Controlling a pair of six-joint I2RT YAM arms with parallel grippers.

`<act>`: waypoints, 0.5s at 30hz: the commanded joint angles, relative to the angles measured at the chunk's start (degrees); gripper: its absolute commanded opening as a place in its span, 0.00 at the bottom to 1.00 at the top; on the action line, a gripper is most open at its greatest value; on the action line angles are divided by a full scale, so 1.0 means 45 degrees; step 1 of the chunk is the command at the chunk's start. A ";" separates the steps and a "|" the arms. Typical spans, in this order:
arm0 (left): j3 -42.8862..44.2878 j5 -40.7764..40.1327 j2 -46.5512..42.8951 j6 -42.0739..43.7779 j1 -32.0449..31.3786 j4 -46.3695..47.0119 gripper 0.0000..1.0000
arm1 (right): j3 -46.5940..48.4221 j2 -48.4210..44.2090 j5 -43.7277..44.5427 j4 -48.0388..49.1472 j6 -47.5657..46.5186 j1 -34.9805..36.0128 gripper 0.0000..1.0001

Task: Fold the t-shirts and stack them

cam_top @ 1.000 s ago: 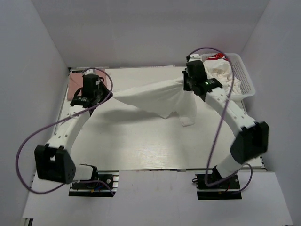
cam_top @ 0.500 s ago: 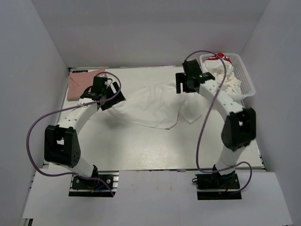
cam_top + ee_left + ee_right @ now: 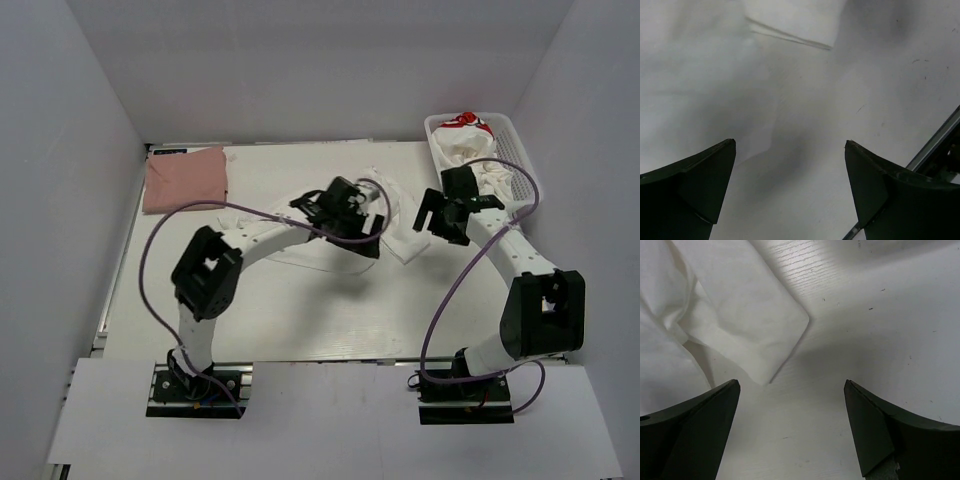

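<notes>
A white t-shirt (image 3: 392, 208) lies crumpled on the table's middle, and neither gripper holds it. My left gripper (image 3: 352, 226) hovers open over its right part; in the left wrist view the cloth (image 3: 700, 75) fills the upper left and nothing sits between the open gripper (image 3: 790, 144). My right gripper (image 3: 443, 218) is open just right of the shirt, over bare table; its wrist view shows a sleeve (image 3: 745, 315) ahead of the empty gripper (image 3: 791, 383). A folded dusty-pink t-shirt (image 3: 185, 180) lies at the back left. More white t-shirts (image 3: 468, 148), one with red print, sit in the basket.
The white mesh basket (image 3: 522, 165) stands at the back right corner, close behind my right arm. White walls enclose the table on three sides. A metal rail (image 3: 940, 142) marking the table's edge shows at the right of the left wrist view.
Both grippers opened and let go of the white t-shirt, which dropped onto the table. My left arm swung right across the table; my right gripper moved nearer and to the right.
</notes>
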 commanded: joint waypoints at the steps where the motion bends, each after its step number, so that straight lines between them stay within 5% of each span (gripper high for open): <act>1: 0.1719 -0.0385 0.1013 0.0849 -0.0895 -0.0788 1.00 | 0.0058 -0.0362 -0.0453 0.0354 0.0470 -0.0259 0.90; 6: 0.3831 -0.2921 0.3297 0.0909 -0.1465 -0.2445 0.90 | 0.0058 -0.0653 -0.0609 0.0198 0.0276 -0.0630 0.90; 11: 0.3836 -0.4133 0.3751 0.0908 -0.1582 -0.3114 0.81 | -0.0254 -0.0889 -0.0941 0.0354 0.0061 -0.0728 0.90; 15: 0.2920 -0.4564 0.3751 0.0791 -0.1700 -0.3251 0.61 | -0.0391 -0.0850 -0.1466 0.0567 -0.0057 -0.0748 0.90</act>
